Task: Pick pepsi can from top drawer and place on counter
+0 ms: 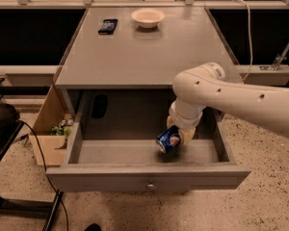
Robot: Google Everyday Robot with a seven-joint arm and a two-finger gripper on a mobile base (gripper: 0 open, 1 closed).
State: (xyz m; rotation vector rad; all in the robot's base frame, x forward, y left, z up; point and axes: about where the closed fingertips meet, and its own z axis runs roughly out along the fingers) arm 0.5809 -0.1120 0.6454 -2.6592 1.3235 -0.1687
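Note:
The pepsi can (167,140), blue with a red-and-white logo, hangs tilted just above the floor of the open top drawer (144,176), right of its middle. My gripper (177,133) reaches down into the drawer from the right on the white arm and is shut on the can. The fingers are mostly hidden behind the wrist and the can. The drawer's knob (150,185) shows on the front panel. The grey counter (144,52) lies directly above the drawer's back.
A white bowl (148,17) and a flat dark phone-like object (108,26) sit at the counter's far end. A dark object (99,106) lies in the drawer's back left. A cardboard box (48,131) with items stands on the floor at left.

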